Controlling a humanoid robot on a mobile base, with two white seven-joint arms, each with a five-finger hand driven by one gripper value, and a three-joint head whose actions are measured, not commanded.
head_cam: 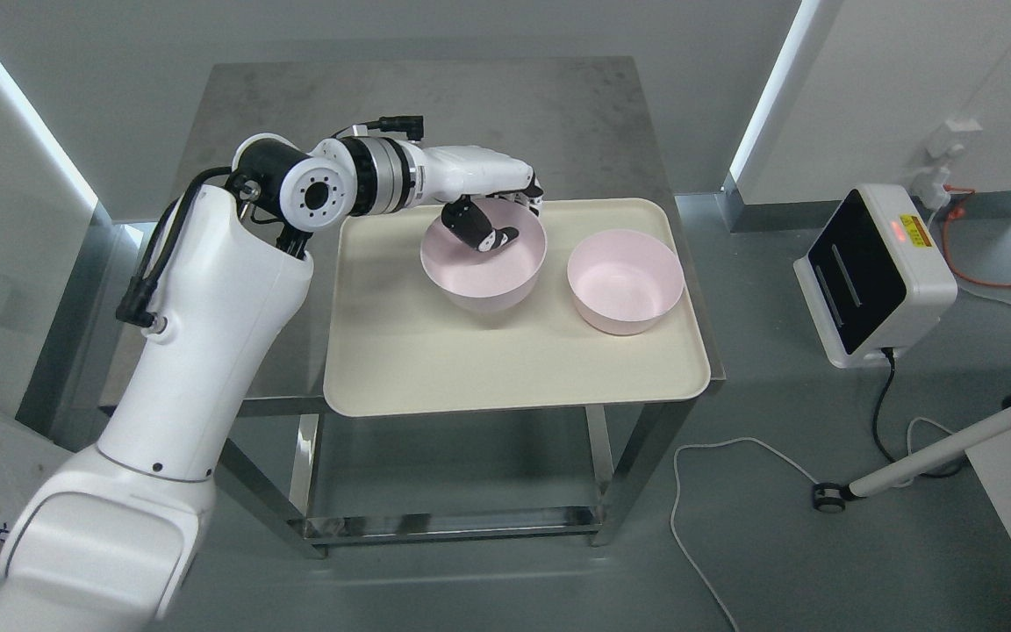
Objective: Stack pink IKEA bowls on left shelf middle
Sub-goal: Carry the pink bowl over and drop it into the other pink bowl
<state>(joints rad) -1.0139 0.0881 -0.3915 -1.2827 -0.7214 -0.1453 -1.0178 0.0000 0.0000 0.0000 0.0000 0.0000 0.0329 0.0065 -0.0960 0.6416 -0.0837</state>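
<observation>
The left hand (488, 211) reaches in over the cream tray (400, 351) on the steel tabletop (435, 114), its fingers (481, 230) clamped on the far rim of the left pink bowl (479, 276), thumb inside and the others outside. That bowl sits tipped toward me. The second pink bowl (625, 281) rests upright just beside it, on the tray's right.

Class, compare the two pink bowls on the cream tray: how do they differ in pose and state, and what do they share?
The left bowl is gripped at its far rim by the left hand and tilts, seemingly lifted; the right bowl sits flat and untouched. The left bowl is nearer the middle of the tray; the right bowl is near its right edge. Both are pink, round, empty and look alike in size.
</observation>
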